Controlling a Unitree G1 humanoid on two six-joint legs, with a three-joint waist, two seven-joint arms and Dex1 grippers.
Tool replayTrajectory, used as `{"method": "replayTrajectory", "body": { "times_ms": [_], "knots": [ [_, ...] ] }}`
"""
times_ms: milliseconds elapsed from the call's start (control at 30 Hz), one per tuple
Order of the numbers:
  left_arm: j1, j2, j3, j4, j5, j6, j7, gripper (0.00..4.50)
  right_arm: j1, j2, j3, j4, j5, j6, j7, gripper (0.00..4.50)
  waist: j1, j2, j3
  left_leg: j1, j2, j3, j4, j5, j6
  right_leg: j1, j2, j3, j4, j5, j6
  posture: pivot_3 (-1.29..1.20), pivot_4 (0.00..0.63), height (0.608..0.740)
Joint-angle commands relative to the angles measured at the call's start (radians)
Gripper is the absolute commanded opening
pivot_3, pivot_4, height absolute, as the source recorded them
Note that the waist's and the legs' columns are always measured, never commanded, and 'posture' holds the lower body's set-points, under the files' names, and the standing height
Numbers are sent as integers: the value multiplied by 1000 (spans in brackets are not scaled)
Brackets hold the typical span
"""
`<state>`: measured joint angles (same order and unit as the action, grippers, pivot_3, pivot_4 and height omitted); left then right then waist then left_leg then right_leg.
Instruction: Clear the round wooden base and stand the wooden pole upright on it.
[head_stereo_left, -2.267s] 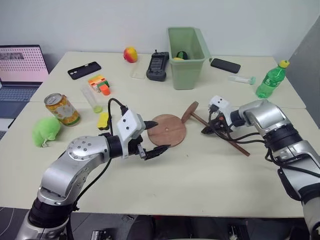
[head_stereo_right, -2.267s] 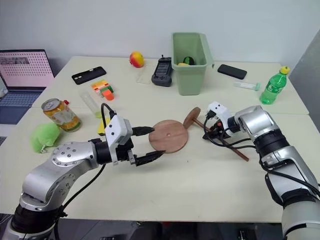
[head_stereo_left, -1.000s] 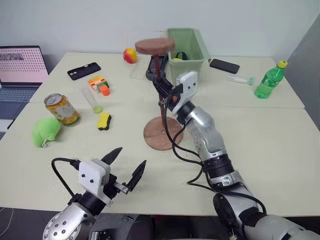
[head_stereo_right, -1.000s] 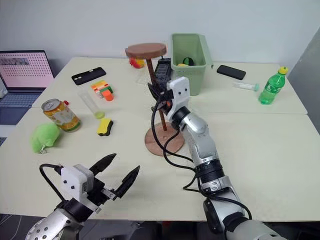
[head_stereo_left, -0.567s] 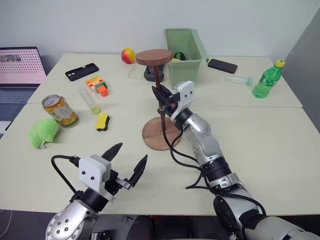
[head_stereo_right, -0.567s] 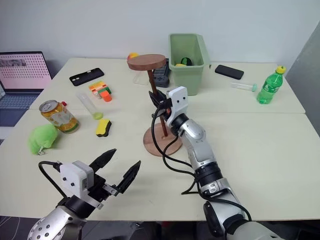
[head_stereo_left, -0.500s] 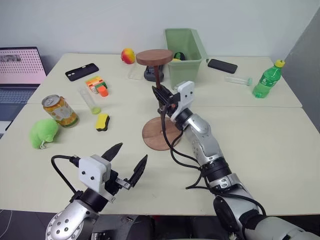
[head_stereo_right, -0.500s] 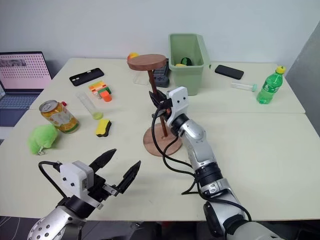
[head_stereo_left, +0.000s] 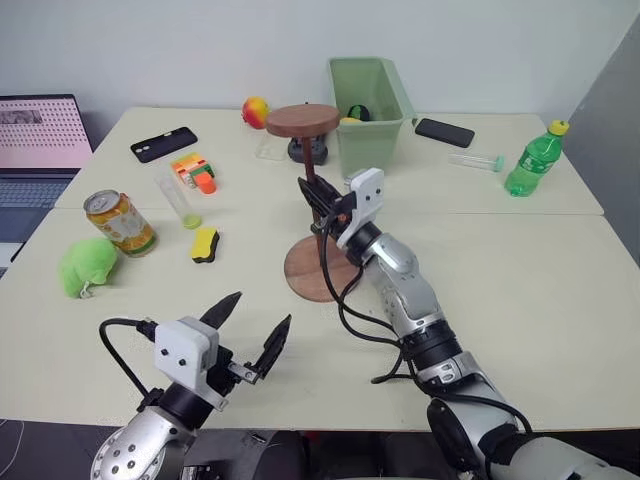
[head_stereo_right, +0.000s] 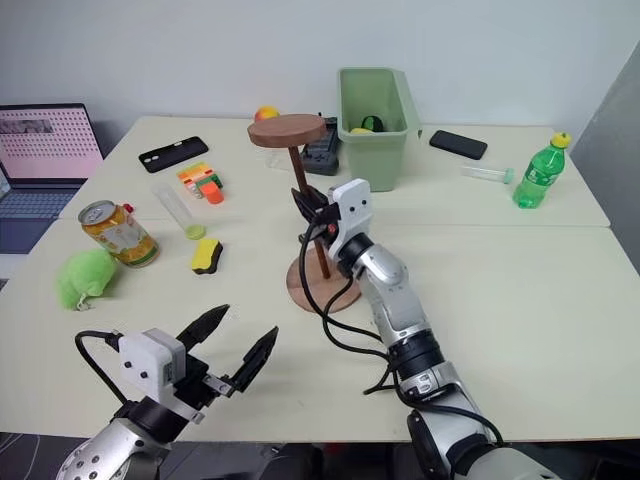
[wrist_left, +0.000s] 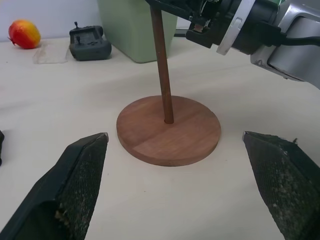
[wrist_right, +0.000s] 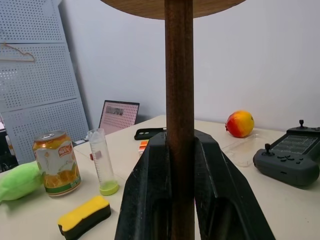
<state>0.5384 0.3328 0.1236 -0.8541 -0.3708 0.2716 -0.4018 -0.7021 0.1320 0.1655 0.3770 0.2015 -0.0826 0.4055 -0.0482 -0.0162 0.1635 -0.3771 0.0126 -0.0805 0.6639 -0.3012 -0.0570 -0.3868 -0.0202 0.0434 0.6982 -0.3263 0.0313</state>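
Holding the wooden pole (head_stereo_left: 318, 195) upright, my right gripper (head_stereo_left: 322, 200) is pinched tight around the shaft about midway up, its two black fingers (wrist_right: 150, 200) pressed against either side of the rod. Below that claw the pole's lower end sits at the centre hole of the round wooden base (head_stereo_left: 318, 270), which lies flat on the cream table (head_stereo_left: 520, 280); above the claw the pole carries its own reddish-brown disc. My left gripper (head_stereo_left: 248, 330) hangs low near the table's front edge, well apart from the base and nearer to me than it, its fingers spread wide with nothing between them. Beyond the right claw stands the green bin (head_stereo_left: 368, 100), with a grey handheld controller (wrist_left: 90, 42) and a red-yellow fruit (head_stereo_left: 256, 109) beside it. Off to the left of that claw I see a yellow sponge (head_stereo_left: 205, 243), a clear tube (head_stereo_left: 179, 197), an orange-printed drink can (head_stereo_left: 119, 221) and a green plush toy (head_stereo_left: 85, 265). Whatever writing the can bears is too small for me to read.
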Motion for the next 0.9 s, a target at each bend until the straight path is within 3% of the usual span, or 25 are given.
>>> {"method": "replayTrajectory", "body": {
  "times_ms": [33,233,500,900],
  "knots": [
    [8,-3,-2,-25,11,-28,9,4500,29,59,36,49,-30,-40,0,231,-2,0,0,0,0,0,0,0,0,0,0,0,0,0,0,0,150,740],
    [7,-4,-1,-34,11,-24,17,4500,47,11,66,49,-79,-124,20,231,-3,0,0,3,0,0,-1,0,0,2,0,0,0,0,0,0,150,740],
    [8,2,-2,-29,12,-33,17,4500,188,-73,108,-129,-58,25,129,231,-3,0,-2,12,0,0,-4,0,0,13,0,0,-4,0,0,0,150,740],
    [5,-4,-18,-28,21,-30,26,4500,215,-136,143,-172,-117,225,107,231,-3,1,-9,16,0,0,-4,0,1,17,1,0,-5,-1,-1,0,150,740]
  ]
}}
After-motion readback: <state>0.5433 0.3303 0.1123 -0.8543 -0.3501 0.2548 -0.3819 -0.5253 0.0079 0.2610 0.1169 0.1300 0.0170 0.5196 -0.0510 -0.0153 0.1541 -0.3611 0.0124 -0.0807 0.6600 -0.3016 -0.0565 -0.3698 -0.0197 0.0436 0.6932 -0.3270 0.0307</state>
